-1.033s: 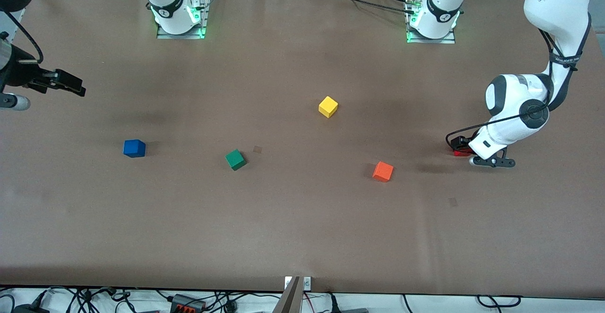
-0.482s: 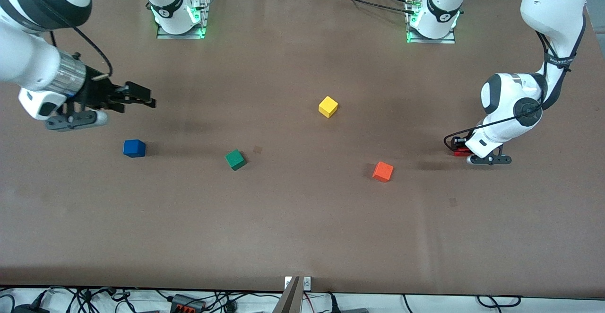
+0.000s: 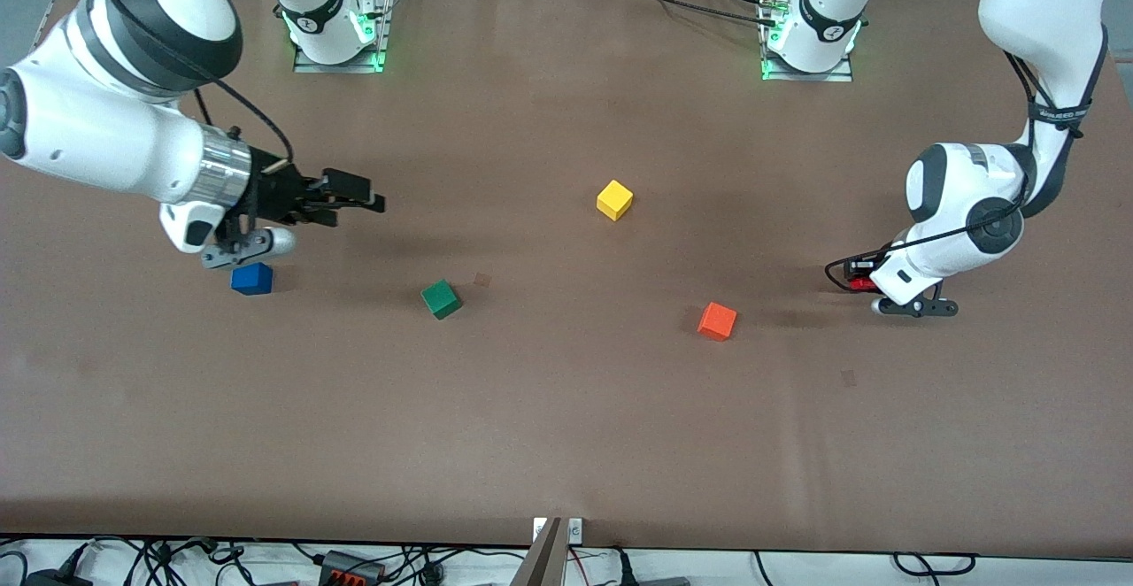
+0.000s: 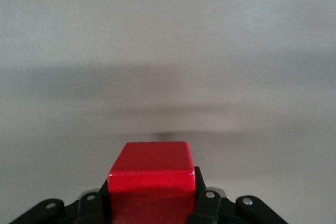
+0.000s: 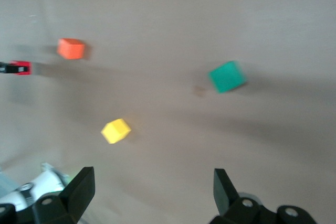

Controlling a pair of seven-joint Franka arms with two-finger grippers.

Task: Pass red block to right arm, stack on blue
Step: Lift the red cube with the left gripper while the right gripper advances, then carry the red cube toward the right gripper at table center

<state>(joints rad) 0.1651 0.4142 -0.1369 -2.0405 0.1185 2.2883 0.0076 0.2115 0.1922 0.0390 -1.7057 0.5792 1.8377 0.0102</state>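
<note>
A: What is the left gripper (image 3: pixel 857 278) doing?

B: It is clamping its black linkage fingers (image 4: pixel 207 203) on the small matte red block (image 4: pixel 152 174), low at the left arm's end of the brown table (image 3: pixel 566 427). The block is sitting squarely between the pads.

A: And taking the small orange cube (image 3: pixel 717 320) as the landmark?

B: The red block is lying beside it, toward the left arm's end and slightly farther from the front camera.

A: The right gripper (image 3: pixel 358 195)?

B: Its slim black fingers (image 5: pixel 79 190) are standing wide apart with nothing between them, and it is hanging over the table well toward the right arm's end from the orange cube.

A: The rest?

B: The small dark blue cube (image 3: pixel 252 278) is sitting on the table well toward the right arm's end from the orange cube, with the green cube (image 3: pixel 441 298) between them. The yellow cube (image 3: pixel 614 199) is sitting farther from the front camera than the orange one.
</note>
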